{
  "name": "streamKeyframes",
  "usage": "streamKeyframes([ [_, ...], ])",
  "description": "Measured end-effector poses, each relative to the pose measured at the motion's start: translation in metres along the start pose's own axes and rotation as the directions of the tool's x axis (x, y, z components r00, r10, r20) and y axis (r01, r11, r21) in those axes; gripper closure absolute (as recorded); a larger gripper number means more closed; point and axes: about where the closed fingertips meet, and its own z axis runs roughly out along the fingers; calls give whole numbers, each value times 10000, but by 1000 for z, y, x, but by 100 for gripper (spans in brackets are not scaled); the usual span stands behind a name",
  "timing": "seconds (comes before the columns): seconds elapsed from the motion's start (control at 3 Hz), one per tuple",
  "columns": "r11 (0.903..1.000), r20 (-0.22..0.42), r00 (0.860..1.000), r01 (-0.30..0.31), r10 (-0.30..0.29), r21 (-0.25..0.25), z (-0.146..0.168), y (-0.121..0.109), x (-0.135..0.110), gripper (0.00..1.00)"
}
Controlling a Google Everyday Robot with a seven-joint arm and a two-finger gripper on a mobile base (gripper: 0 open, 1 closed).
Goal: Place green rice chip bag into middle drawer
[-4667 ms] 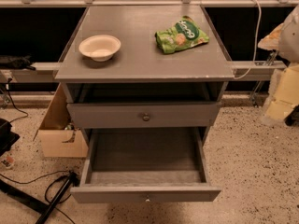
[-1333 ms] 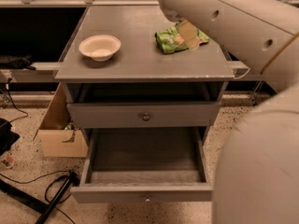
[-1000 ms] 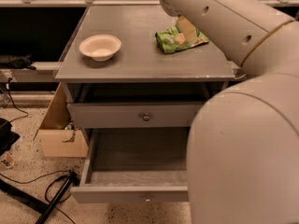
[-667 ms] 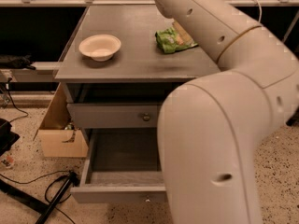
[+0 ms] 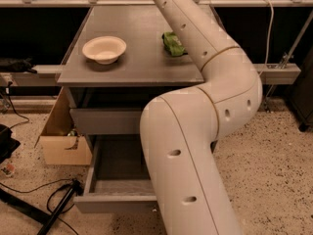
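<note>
1. Claw: out of sight past the arm (image 5: 195, 38); grip state cannot be told.
2. Green rice chip bag (image 5: 171, 43): on table (image 5: 127, 67), partly behind arm.
3. Middle drawer (image 5: 115, 203): pulled out.

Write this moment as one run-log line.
gripper: not in view | crinkly bright-green chip bag: on grey tabletop | grey wooden middle drawer: open
</note>
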Motion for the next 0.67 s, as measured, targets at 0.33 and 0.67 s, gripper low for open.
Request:
streamKeyframes([
  [0.33,9992,202,9996,-180,187,-350,21,6,-5,18],
  [0.67,9994,209,9996,-192,198,-277,25,4,-6,42],
])
